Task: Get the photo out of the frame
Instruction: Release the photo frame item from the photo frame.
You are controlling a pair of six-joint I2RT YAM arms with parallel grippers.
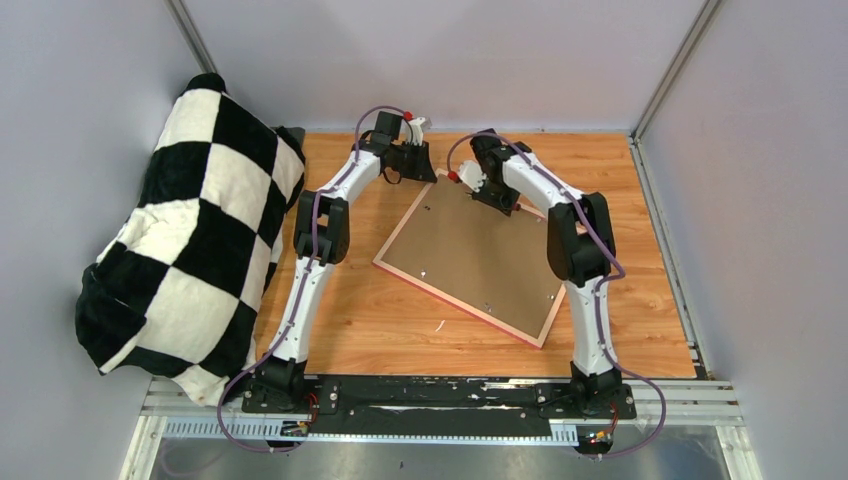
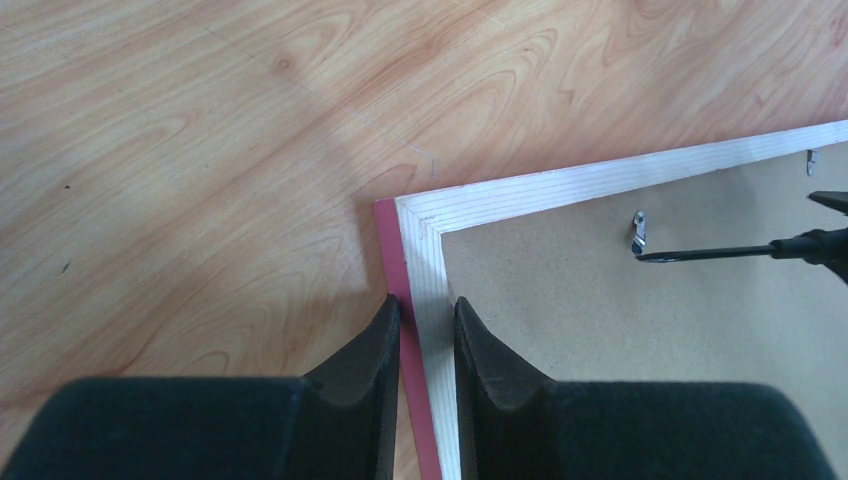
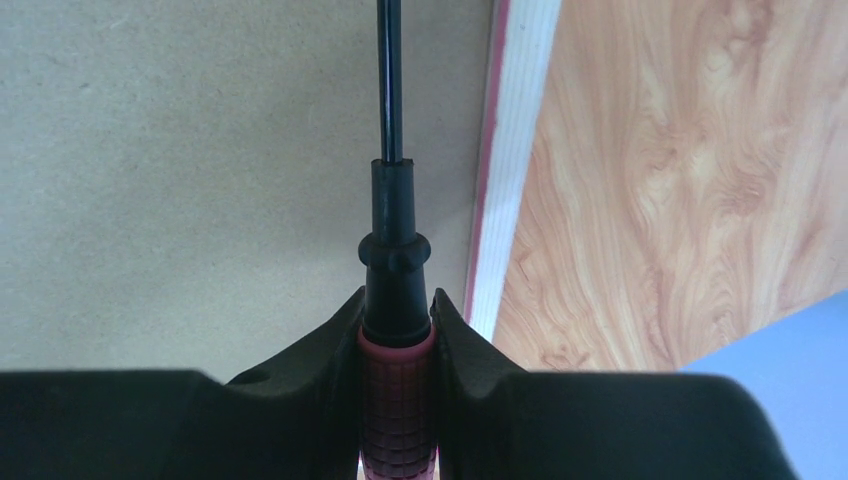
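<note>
The frame [image 1: 541, 338] lies face down on the table, its pink border and pale wood back rim showing, the brown backing board [image 1: 470, 250] in it. The photo is hidden under the board. My left gripper [image 1: 413, 170] is shut on the frame's far corner rim [image 2: 425, 300], one finger outside on the pink edge, one inside on the board. My right gripper [image 1: 488, 192] is shut on a screwdriver [image 3: 398, 300] with a dark red handle and black shaft. In the left wrist view its tip [image 2: 645, 257] touches a small metal tab [image 2: 637, 232] on the backing board.
A black-and-white checkered cushion [image 1: 190, 240] lies at the table's left side. A second metal tab [image 2: 812, 160] sits near the frame's rim, and others dot the board [image 1: 424, 270]. Grey walls enclose the table at the left, back and right.
</note>
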